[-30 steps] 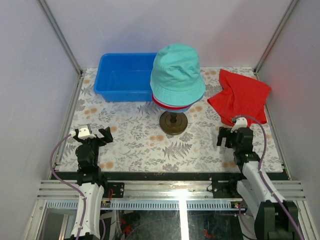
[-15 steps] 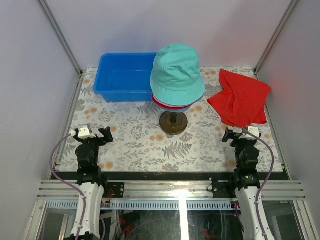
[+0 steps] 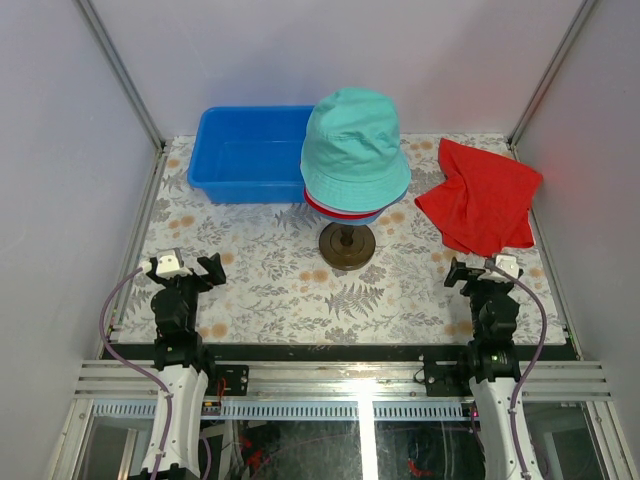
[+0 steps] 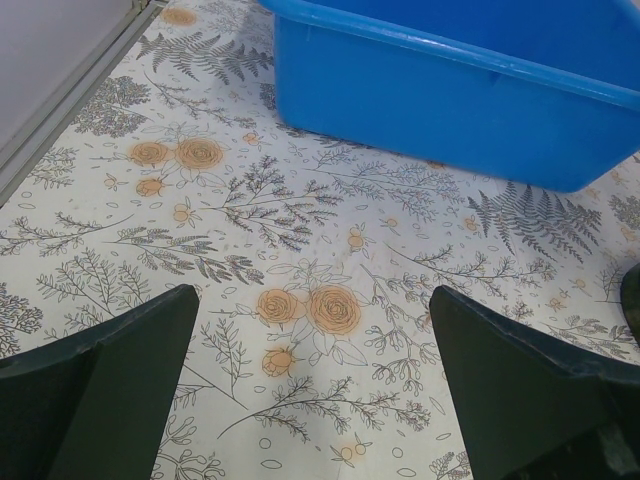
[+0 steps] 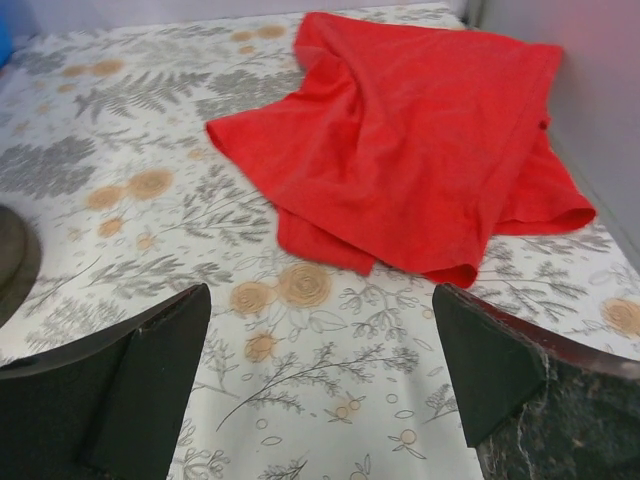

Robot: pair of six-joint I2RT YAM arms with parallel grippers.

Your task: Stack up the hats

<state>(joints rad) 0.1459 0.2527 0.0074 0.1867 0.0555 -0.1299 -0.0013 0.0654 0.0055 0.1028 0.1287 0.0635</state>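
The right gripper (image 3: 480,271) and the left gripper (image 3: 186,268) both gape wide and empty. Ahead and inward of each, the hats (image 3: 345,208) sit stacked upright on a stand (image 3: 347,246), the teal hat (image 3: 352,140) topmost. The right gripper is slightly nearer.

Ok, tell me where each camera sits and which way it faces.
Top: fixed above and behind the arms, looking down at the table, hats stacked on a stand, blue tub and red cloth; both arms show, left tool and right tool open.
Left wrist: low over the table, facing the blue tub; its own fingers frame the bottom.
Right wrist: low, facing the red cloth; its own fingers show.
Shared: top and left wrist both see the tub; top and right wrist, the cloth.
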